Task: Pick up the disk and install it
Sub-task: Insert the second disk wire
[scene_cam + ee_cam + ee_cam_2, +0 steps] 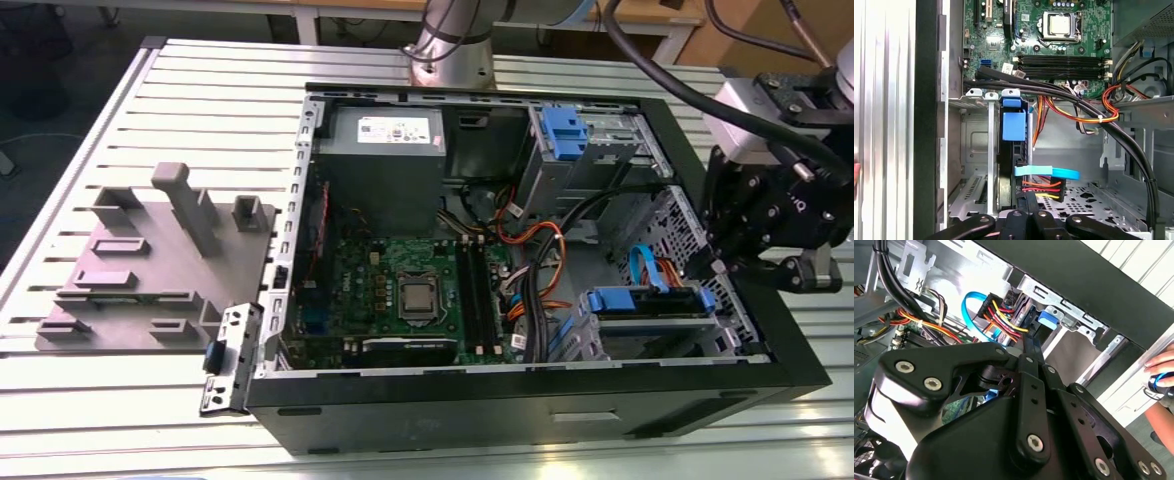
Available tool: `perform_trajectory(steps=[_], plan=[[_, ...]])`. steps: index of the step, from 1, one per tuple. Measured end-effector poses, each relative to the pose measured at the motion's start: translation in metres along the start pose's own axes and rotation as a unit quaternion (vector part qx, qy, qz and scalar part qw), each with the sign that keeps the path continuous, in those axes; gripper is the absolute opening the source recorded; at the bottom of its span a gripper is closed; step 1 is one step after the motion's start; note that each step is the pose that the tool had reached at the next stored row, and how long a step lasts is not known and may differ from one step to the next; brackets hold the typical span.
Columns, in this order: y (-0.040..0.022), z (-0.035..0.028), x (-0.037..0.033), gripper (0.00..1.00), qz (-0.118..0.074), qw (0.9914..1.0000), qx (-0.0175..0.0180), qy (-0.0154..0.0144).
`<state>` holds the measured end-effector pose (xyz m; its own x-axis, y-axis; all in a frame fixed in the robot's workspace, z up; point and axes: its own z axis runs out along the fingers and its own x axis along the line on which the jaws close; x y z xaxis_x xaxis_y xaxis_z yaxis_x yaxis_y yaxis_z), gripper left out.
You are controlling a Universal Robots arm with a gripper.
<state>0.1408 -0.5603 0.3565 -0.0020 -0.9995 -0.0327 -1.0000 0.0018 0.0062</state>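
This looks like a lab or workshop. An open computer case [534,250] sits on a ribbed metal surface [200,110], with a robot arm [454,40] standing behind it and thick cables [654,60] hanging.

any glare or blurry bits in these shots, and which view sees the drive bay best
Second wrist view: bright glare on the metal chassis wall; the gripper looms dark up close. First wrist view: evenly lit, the disk stands clear in its bay. Exterior view: even light, the open computer case sharp.
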Motion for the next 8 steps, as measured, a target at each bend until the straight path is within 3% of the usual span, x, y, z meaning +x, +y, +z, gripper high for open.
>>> perform_trajectory(steps=[8], plan=[[0.0000, -0.0015, -0.0001, 0.11, 0.000, 1.00000, 0.0000, 0.0000]])
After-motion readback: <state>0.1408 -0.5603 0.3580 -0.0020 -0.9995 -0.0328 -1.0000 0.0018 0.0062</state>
